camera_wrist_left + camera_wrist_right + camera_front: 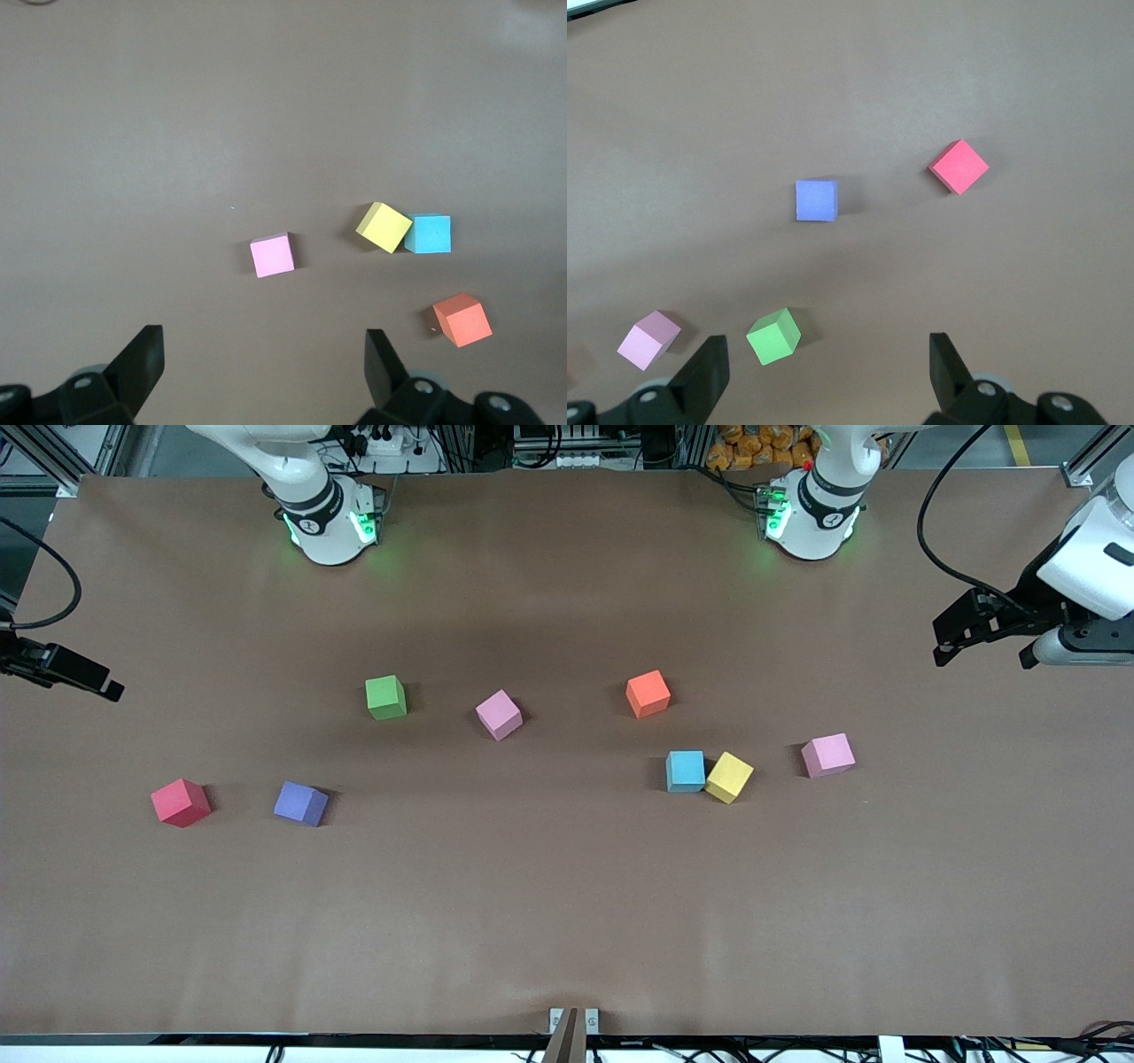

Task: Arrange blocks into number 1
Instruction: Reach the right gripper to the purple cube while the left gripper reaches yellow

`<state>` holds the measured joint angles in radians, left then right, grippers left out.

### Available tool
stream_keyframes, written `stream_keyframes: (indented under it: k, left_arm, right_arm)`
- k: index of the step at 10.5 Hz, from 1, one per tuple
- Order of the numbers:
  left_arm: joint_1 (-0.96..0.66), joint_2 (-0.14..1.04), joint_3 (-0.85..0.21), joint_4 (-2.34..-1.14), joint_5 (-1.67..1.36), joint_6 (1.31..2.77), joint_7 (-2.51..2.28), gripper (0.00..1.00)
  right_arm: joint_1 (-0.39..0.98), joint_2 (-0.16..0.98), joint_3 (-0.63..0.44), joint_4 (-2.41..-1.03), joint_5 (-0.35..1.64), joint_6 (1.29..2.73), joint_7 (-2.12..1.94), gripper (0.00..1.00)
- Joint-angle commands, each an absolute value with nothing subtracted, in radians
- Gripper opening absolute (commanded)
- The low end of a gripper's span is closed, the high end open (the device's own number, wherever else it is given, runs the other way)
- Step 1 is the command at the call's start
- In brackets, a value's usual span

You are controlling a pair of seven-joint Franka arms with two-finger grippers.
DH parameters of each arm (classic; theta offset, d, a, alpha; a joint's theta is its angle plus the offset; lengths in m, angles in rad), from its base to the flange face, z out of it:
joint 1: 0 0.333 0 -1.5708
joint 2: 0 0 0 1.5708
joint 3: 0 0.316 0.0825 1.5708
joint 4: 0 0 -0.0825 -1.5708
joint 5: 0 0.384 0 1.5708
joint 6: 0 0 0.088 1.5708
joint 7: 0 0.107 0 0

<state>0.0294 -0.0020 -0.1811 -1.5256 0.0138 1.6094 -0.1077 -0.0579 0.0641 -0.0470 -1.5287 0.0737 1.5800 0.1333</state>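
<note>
8 blocks are scattered mid-table, none lined up yet; the light blue block [685, 771] is touching the yellow block [729, 777]. They look light, stiff and matte, so 2 flat opposite faces should be pinched. Left gripper [263, 356] and right gripper [828, 359] are parked wide open, empty, over the table ends.

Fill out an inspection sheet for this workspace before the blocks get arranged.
Surface: brown table, flat.
Job's things: green block, purple block, orange block lie apart; light blue block touches yellow block. No numeral formed.
Clutter: red block, two pink blocks.
Grippers: left gripper open, empty, at its table end; right gripper open, empty, at its end.
Cables: black cable loops over the table by the left arm.
Surroundings: equipment along the table's edge by the bases.
</note>
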Motion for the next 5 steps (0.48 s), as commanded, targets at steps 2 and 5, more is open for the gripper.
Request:
stream_keyframes:
  k: [2, 5]
  left_arm:
    - [0.037, -0.014, -0.183, -1.534, -0.009, 1.608, -0.086, 1.0]
    - [0.0, 0.078, -0.218, -1.545, 0.003, 1.62, -0.133, 1.0]
  right_arm:
    - [-0.049, 0.071, -0.046, -1.516, 0.061, 1.575, 0.141, 1.0]
    - [-0.043, 0.087, -0.044, -1.554, 0.064, 1.601, 0.143, 1.0]
